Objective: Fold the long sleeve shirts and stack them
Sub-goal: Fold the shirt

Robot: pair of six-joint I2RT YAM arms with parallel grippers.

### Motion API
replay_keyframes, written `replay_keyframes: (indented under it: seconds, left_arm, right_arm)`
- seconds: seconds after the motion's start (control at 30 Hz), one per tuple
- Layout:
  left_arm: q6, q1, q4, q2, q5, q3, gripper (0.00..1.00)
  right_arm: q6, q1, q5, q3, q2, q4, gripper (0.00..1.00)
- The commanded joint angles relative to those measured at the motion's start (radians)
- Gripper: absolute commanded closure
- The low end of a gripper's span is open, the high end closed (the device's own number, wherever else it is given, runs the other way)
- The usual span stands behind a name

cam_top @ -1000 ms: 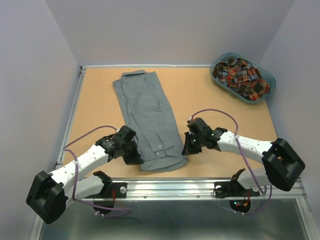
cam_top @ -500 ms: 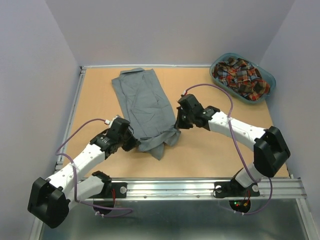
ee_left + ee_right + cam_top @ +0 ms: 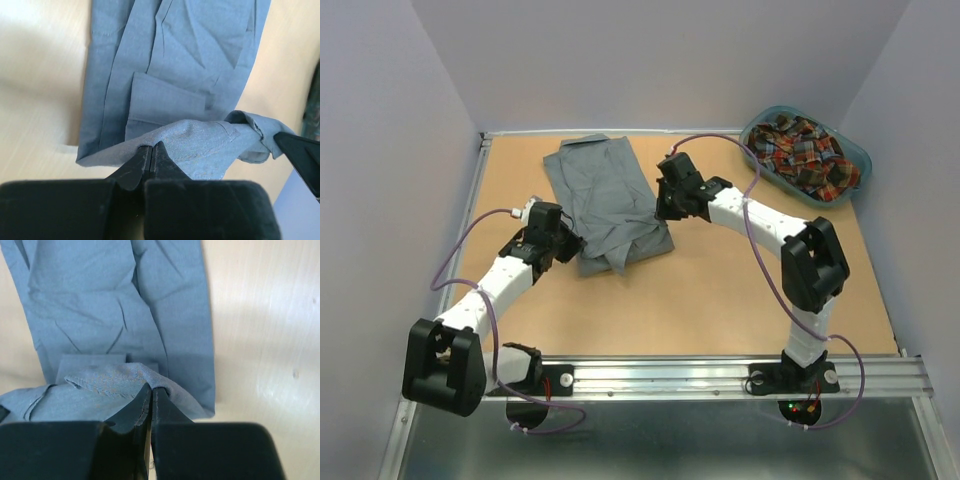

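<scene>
The grey shirt (image 3: 600, 185) lies lengthwise on the table, collar at the far end, with its near hem lifted and doubled over the middle. My left gripper (image 3: 570, 245) is shut on the hem's left corner, and the cloth (image 3: 190, 60) drapes over its closed tips (image 3: 151, 146). My right gripper (image 3: 663, 207) is shut on the right corner, with fabric (image 3: 100, 295) bunched at its tips (image 3: 151, 387). The hem sags between the two grippers. The plaid shirt (image 3: 802, 150) lies crumpled in the teal basket (image 3: 861, 158) at the far right.
The wooden table (image 3: 740, 290) has a raised metal rail along its left edge (image 3: 470, 210) and front edge (image 3: 720, 370). Grey walls close in the back and sides. The right arm's purple cable (image 3: 720, 140) arcs above the table near the basket.
Both grippers have carried the grey shirt's near hem away from the table's front edge toward the collar, folding the lower part over. The plaid shirt and basket have not moved.
</scene>
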Motion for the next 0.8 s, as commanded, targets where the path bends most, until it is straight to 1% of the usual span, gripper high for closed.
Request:
replay_keyframes:
  seconds: [0.0, 0.13, 0.4, 0.43, 0.57, 0.77]
  left_arm:
    - [0.048, 0.029, 0.069, 0.037, -0.027, 0.083, 1.00]
    - [0.056, 0.068, 0.078, 0.093, -0.027, 0.117, 1.00]
    - [0.056, 0.135, 0.130, 0.204, -0.007, 0.159, 1.00]
    - [0.062, 0.146, 0.133, 0.227, 0.020, 0.165, 1.00]
    - [0.081, 0.169, 0.161, 0.276, 0.031, 0.197, 1.00]
    - [0.116, 0.197, 0.170, 0.362, 0.029, 0.255, 1.00]
  right_arm:
    - [-0.048, -0.016, 0.038, 0.156, 0.067, 0.009, 1.00]
    - [-0.079, -0.019, 0.037, 0.249, 0.156, 0.009, 1.00]
    - [-0.130, -0.027, 0.055, 0.406, 0.273, 0.010, 0.99]
    - [-0.139, -0.029, 0.064, 0.441, 0.284, 0.010, 0.99]
    - [-0.156, -0.032, 0.067, 0.524, 0.345, 0.015, 0.99]
    - [-0.168, -0.038, 0.081, 0.607, 0.431, 0.021, 0.99]
